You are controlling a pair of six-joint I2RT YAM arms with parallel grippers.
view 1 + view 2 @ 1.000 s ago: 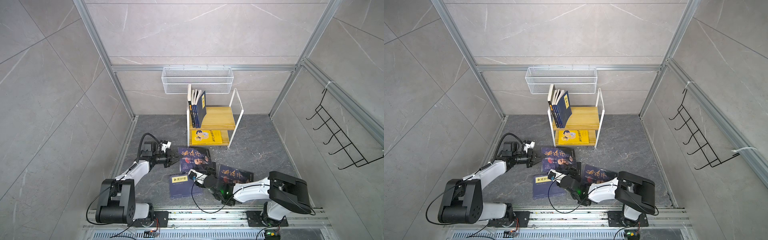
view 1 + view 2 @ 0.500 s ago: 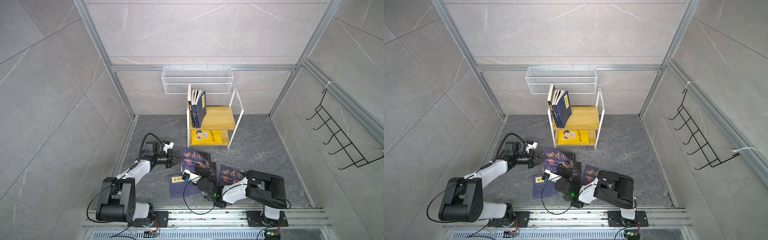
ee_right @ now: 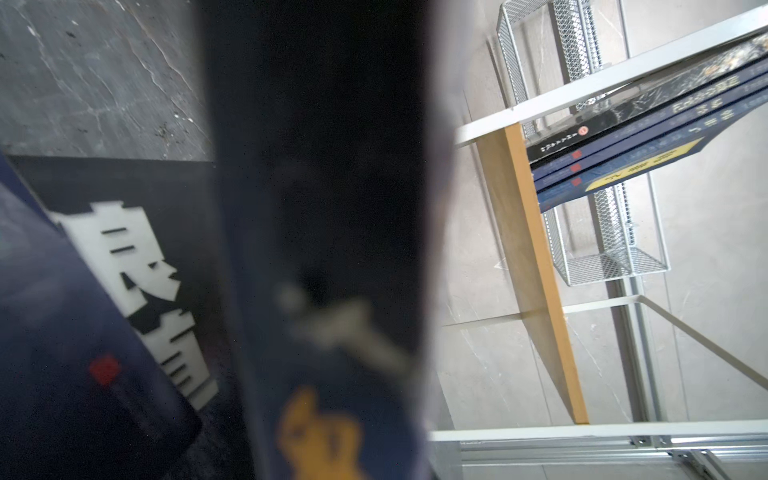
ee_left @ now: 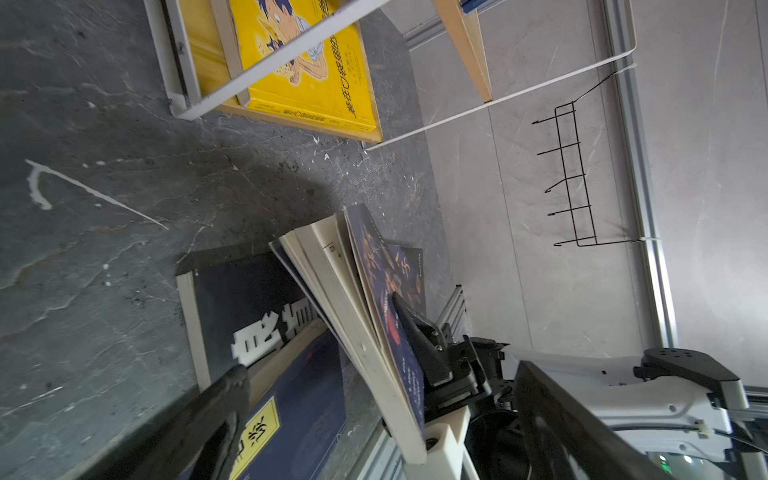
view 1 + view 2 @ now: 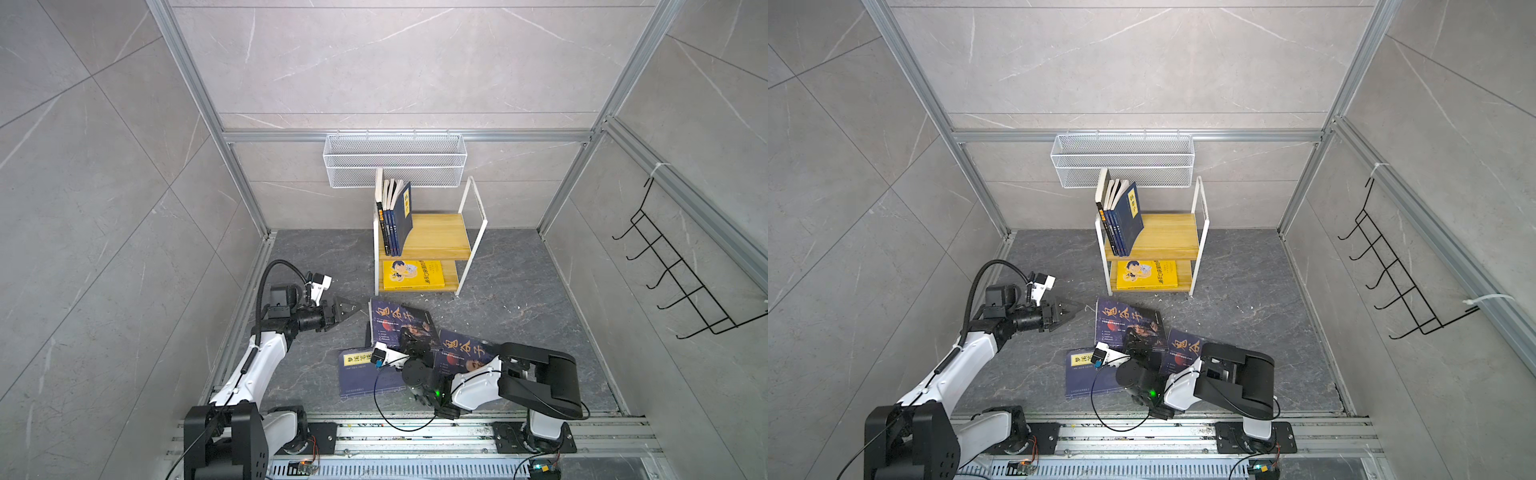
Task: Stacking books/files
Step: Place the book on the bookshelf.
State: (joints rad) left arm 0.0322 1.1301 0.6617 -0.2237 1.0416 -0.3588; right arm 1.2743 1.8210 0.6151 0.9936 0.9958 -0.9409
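Shelf (image 5: 440,232) at back: books (image 5: 395,216) upright on top, yellow book (image 5: 413,274) flat below. On floor: gold-script book (image 5: 392,316) tilted up, clamped by right gripper (image 5: 411,334); twin (image 5: 467,347) and labelled book (image 5: 359,376) flat alongside. Left gripper (image 5: 347,311) near, jaws wide apart.

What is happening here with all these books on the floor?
Two robot arms are sorting books. The right gripper is shut on a navy book with gold calligraphy and holds it tilted up over a black book that lies on the floor. The left gripper is open beside the raised book, not touching it. A yellow-labelled navy book and a second calligraphy book lie flat nearby. Other books stand on the shelf.
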